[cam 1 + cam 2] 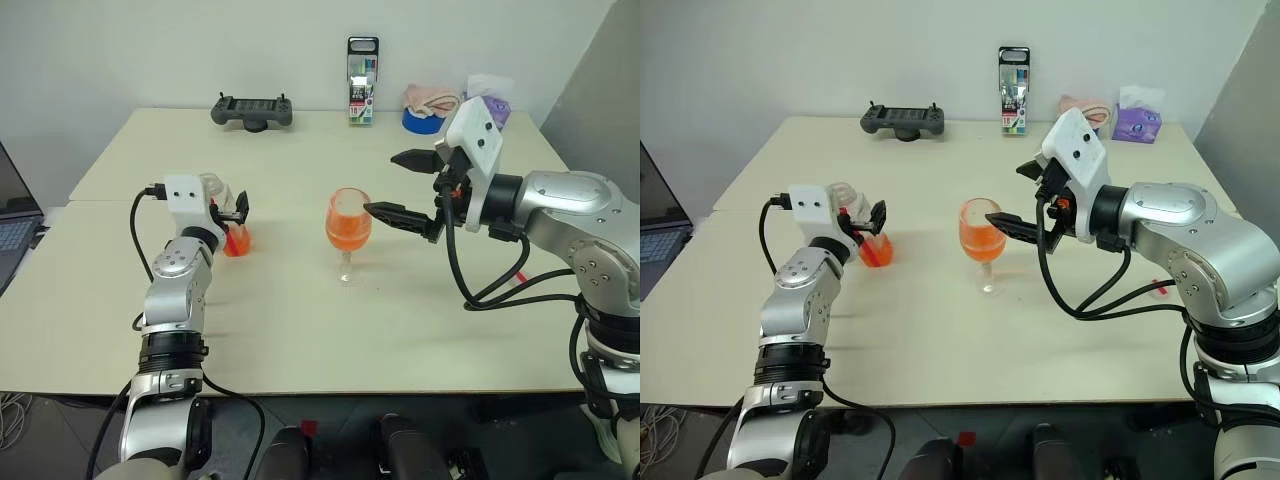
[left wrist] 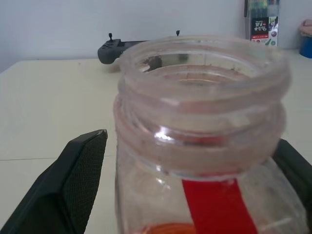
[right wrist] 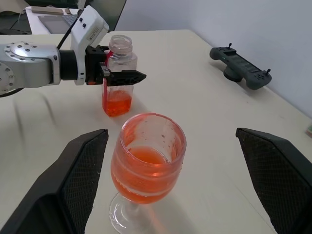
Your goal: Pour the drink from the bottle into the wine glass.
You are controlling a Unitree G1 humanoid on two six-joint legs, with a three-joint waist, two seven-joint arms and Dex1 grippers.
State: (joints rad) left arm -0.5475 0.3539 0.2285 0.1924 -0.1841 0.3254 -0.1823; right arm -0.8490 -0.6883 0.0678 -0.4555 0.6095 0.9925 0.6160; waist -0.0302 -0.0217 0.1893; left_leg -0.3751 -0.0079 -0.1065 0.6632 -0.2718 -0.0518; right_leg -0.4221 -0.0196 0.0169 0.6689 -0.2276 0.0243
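The wine glass (image 1: 348,222) stands upright at the table's middle, its bowl about half full of the orange-red drink (image 3: 146,161). My right gripper (image 1: 398,188) hovers just right of it, open wide, touching nothing. To the left the bottle (image 3: 117,78) stands upright on the table, uncapped, with a red label strip and a little drink left at its bottom (image 1: 876,252). My left gripper (image 1: 238,212) is level with the bottle's body, open, with a finger (image 2: 68,185) on each side of the bottle and a visible gap to the glass wall.
At the table's far edge lie a dark game controller (image 1: 252,110), an upright pack of pens (image 1: 362,80), a blue roll with a pink cloth (image 1: 430,108) and a purple tissue box (image 1: 1137,122). A laptop (image 1: 12,225) sits off the table's left side.
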